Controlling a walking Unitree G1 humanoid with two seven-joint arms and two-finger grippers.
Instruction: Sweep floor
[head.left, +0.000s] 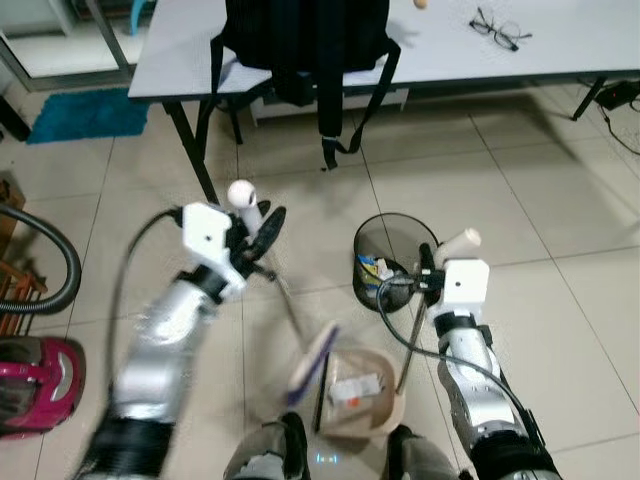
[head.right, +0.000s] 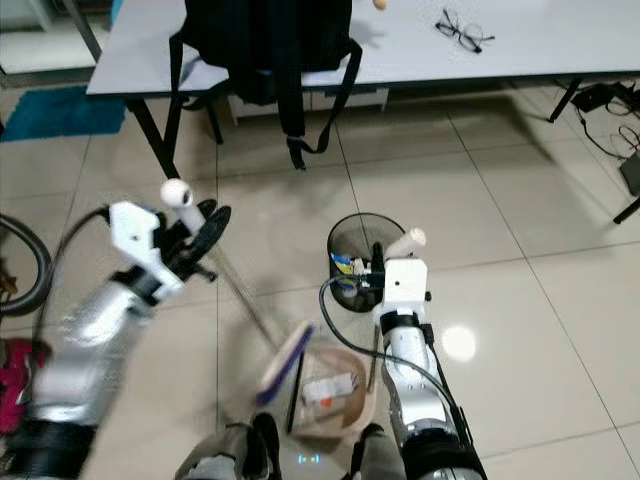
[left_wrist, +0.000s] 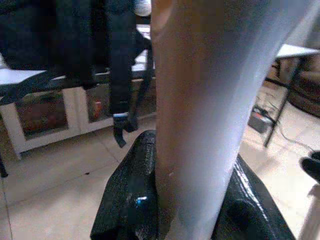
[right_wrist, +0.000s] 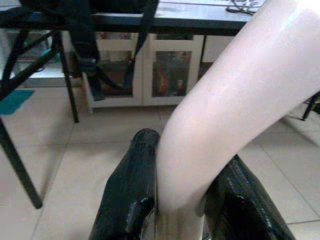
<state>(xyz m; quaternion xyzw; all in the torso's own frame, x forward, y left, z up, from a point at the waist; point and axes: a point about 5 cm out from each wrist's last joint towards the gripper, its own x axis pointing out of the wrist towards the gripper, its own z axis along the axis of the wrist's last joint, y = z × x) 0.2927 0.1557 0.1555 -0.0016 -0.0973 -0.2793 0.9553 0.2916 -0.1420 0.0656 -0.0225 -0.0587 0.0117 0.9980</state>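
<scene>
bin (head.left: 395, 240): black mesh
dustpan (head.left: 362, 395): beige
brush (head.left: 312, 362): purple edge
rug (head.left: 88, 114): teal
vacuum (head.left: 40, 385): magenta
backpack (head.left: 305, 40): black

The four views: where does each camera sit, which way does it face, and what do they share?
Left eye view: on the head, looking down at the floor; both arms, left claw on the broom, dustpan, bin.
Right eye view: same scene; right claw on the dustpan handle.
Left wrist view: along the fingers gripping the broom handle, toward the backpack.
Right wrist view: along the fingers, toward the table.
Shared: backpack, table.
</scene>
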